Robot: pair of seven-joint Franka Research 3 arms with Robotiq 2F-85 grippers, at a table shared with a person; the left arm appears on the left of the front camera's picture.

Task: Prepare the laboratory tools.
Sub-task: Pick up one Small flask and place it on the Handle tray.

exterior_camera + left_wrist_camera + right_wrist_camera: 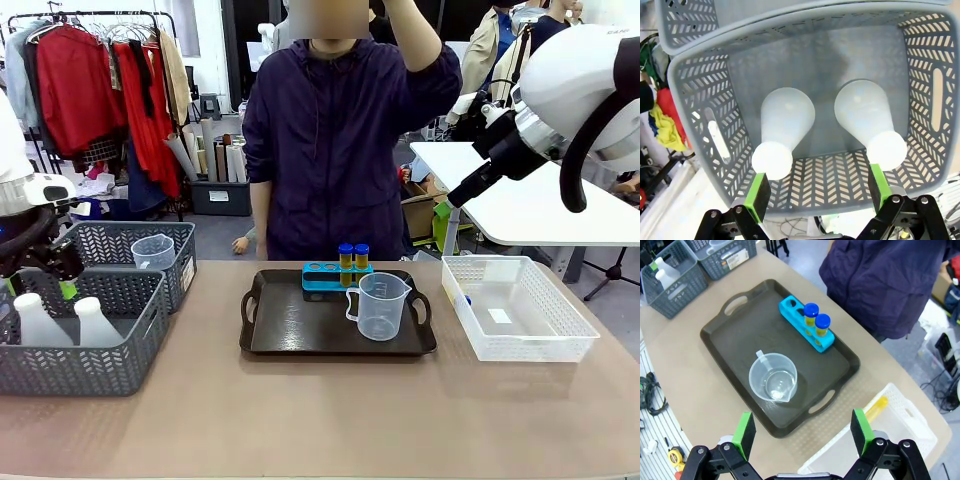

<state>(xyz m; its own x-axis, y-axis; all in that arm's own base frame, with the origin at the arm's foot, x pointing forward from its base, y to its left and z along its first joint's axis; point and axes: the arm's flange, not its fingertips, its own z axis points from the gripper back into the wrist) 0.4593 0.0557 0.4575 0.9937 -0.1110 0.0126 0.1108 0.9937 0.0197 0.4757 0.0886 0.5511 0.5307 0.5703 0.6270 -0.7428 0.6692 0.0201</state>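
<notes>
Two whitish conical flasks (785, 122) (865, 112) stand in the near grey mesh basket (120, 370). My left gripper (817, 187) hangs open just above them, its green pads level with their caps and touching neither. Two yellow-filled tubes with blue caps (353, 256) stand in a blue rack (805, 325) at the back of the dark tray (290, 335). A clear beaker (380, 305) stands on the tray's right side. Another tube (875, 407) lies in the white lattice basket (540, 345). My right gripper (802, 432) is open, high above the table's right part.
A second grey mesh basket (175, 240) behind the first holds another clear beaker (152, 250). A person in a dark jacket (335, 150) stands at the far edge with one arm raised. The wide front strip of the table (320, 420) is bare.
</notes>
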